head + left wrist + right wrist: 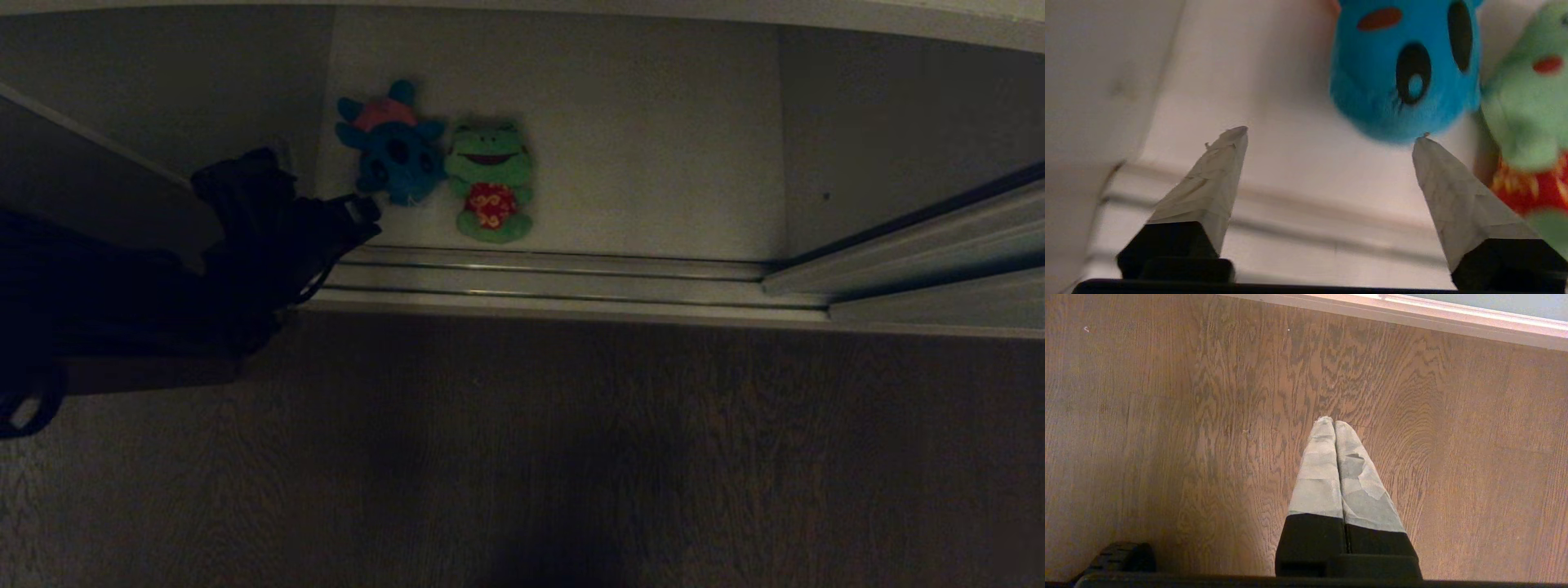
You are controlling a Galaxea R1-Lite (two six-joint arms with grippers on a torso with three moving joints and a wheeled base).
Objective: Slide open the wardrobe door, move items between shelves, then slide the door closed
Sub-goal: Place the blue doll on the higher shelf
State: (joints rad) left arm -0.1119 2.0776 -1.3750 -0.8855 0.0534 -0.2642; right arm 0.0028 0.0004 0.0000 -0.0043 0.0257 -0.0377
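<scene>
Blue toy (394, 147): it is laid on the white bottom shelf (653, 163) inside the open wardrobe, near the left inner wall, with its pink top pointed to the back.
Green frog (491, 181): it is laid just beside the blue toy, on its right, and the two are touching at the sides; its red flowered shirt is turned up.
Left gripper (1331, 136): it is seen released, with the taped fingers (1208, 183) spread wide and nothing held between them; one fingertip is very near the lower edge of the blue toy, but whether it touches cannot be told.
Door tracks (555, 278): they are seen in front of the shelf edge.
Sliding wardrobe door (922, 245): it is pushed to the right side.
Right gripper (1334, 424): it is kept clenched and empty above the wooden floor (1167, 437).
</scene>
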